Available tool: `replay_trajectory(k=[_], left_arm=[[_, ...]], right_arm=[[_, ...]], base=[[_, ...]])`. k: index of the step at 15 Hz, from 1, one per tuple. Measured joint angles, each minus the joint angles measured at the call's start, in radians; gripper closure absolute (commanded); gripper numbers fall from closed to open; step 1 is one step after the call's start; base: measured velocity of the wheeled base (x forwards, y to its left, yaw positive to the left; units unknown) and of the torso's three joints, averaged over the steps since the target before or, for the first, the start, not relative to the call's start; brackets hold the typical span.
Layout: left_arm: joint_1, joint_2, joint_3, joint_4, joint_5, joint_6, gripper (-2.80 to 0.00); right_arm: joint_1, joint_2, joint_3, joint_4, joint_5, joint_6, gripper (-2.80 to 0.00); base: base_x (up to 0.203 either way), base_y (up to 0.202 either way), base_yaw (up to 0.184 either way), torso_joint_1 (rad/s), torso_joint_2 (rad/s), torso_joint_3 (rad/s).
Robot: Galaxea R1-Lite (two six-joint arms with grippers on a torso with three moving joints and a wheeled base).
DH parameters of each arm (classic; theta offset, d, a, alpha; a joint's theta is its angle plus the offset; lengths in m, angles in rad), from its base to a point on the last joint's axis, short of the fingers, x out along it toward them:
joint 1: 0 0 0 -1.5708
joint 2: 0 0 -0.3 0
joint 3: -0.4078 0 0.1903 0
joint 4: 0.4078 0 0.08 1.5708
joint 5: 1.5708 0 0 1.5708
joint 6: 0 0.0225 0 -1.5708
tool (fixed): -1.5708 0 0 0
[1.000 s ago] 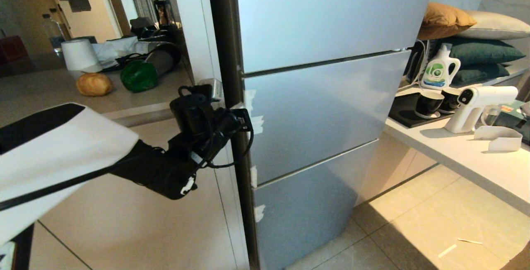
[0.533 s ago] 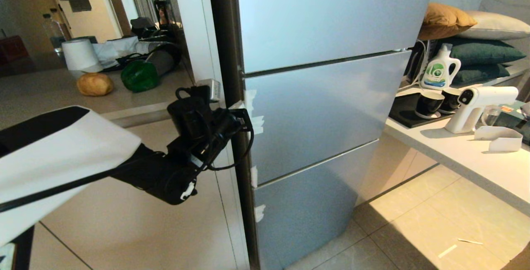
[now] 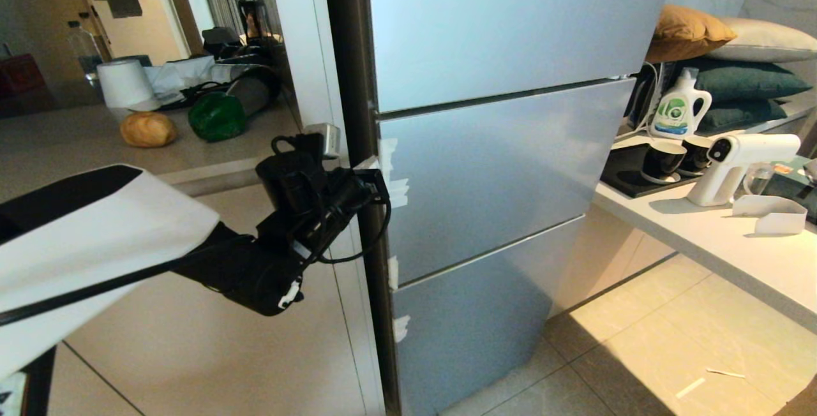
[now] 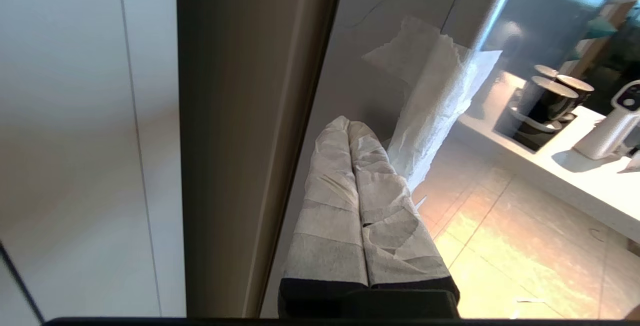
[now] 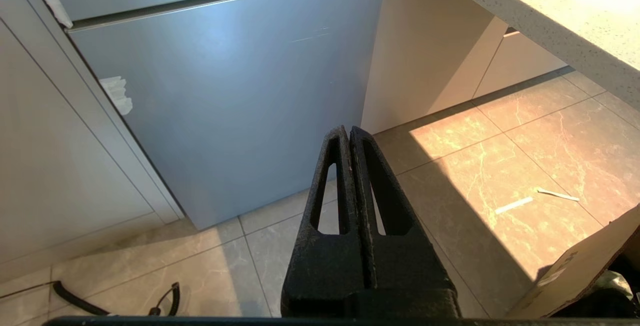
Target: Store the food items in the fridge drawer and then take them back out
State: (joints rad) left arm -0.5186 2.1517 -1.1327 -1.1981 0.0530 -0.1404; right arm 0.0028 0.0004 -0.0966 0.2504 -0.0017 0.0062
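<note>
my left gripper (image 4: pixel 350 128) is pressed shut, its taped fingers (image 4: pixel 330 186) together and empty, tips at the left edge of the fridge drawer (image 3: pixel 498 167) beside the white tape scraps (image 3: pixel 392 183). since a second ago my wrist has crept a little up and leftward; the drawer is as closed as before. the bread roll (image 3: pixel 148 129) and green pepper (image 3: pixel 217 117) sit unmoved on the counter (image 3: pixel 64 141) to the left. my right gripper (image 5: pixel 348 133) hangs closed, low by the bottom front (image 5: pixel 225 81).
</note>
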Motion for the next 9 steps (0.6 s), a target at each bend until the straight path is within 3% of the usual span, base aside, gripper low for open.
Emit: replay_trajectory(k=[9], left_arm=[[-0.017,-0.007,0.099,-0.106,-0.096,0.001,0.0]], right_arm=[[0.0,0.0,0.0,0.0,0.0,0.0,0.0]], base=[[0.0,0.0,0.0,0.0,0.0,0.0]])
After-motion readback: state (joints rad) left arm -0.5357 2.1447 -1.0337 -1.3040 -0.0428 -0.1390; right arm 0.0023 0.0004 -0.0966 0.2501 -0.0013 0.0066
